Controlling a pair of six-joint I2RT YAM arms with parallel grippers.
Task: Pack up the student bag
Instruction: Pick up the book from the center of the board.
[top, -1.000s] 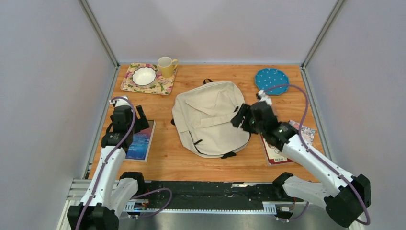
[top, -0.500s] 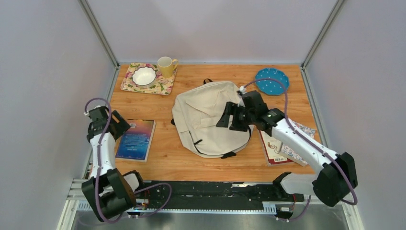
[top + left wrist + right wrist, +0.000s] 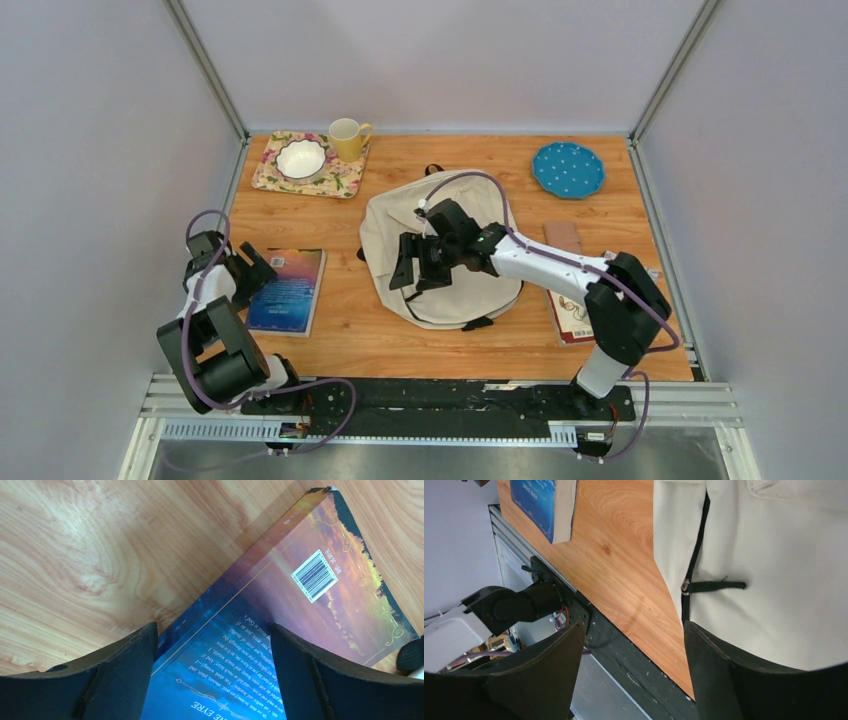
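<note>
Both empty, fingers spread wide: right gripper (image 3: 412, 266) above the left edge of the student bag (image 3: 400, 215), left gripper (image 3: 252, 274) low over the blue book (image 3: 292, 292). Lying flat mid-table (image 3: 350, 335), well apart from that book. Likely light, limp, quick to bunch. Best pinched at the black strap tab (image 3: 716, 585) or a seam, not loose cloth.

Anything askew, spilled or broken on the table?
Nothing stands out. The backpack lies flat and a bit crooked, the blue book lies flat, the cup and bowl stand upright; no spill.
</note>
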